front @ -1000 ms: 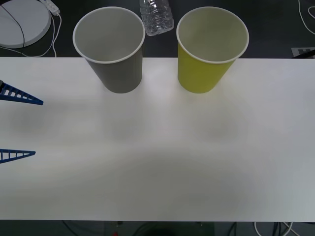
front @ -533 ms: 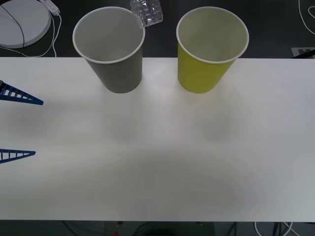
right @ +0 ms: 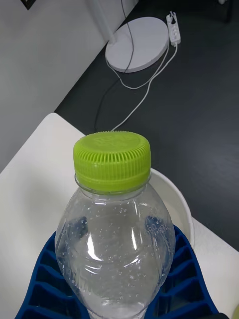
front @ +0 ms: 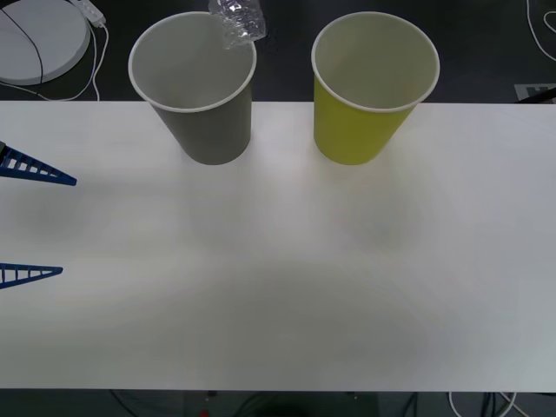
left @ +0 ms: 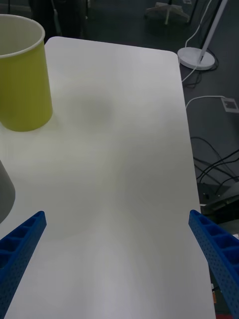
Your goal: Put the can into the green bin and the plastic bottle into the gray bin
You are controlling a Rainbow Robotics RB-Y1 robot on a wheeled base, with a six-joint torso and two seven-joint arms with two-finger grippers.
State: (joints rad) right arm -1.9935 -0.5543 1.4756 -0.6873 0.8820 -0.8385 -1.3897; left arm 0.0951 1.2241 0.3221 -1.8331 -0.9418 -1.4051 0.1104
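Observation:
The clear plastic bottle (front: 236, 22) hangs at the top of the front view, its lower end over the far rim of the gray bin (front: 204, 130). The right wrist view has its lime-green cap up, and my right gripper (right: 117, 294) is shut on the bottle (right: 114, 249), one blue finger (right: 42, 271) on each side. A white cup rim (right: 180, 209) curves behind it. The green bin (front: 356, 130) stands to the right of the gray one. My left gripper (front: 68, 226) rests open at the table's left edge. The can is out of view.
A white round lamp base (front: 35, 39) with cables lies on the dark floor beyond the table's far left corner. The white table (front: 287, 287) stretches bare in front of both bins. In the left wrist view the green bin (left: 22, 84) stands far from the open gripper (left: 117, 219).
The bottle has moved left from the gap between the two bins to above the gray bin's far rim. The left arm has not moved.

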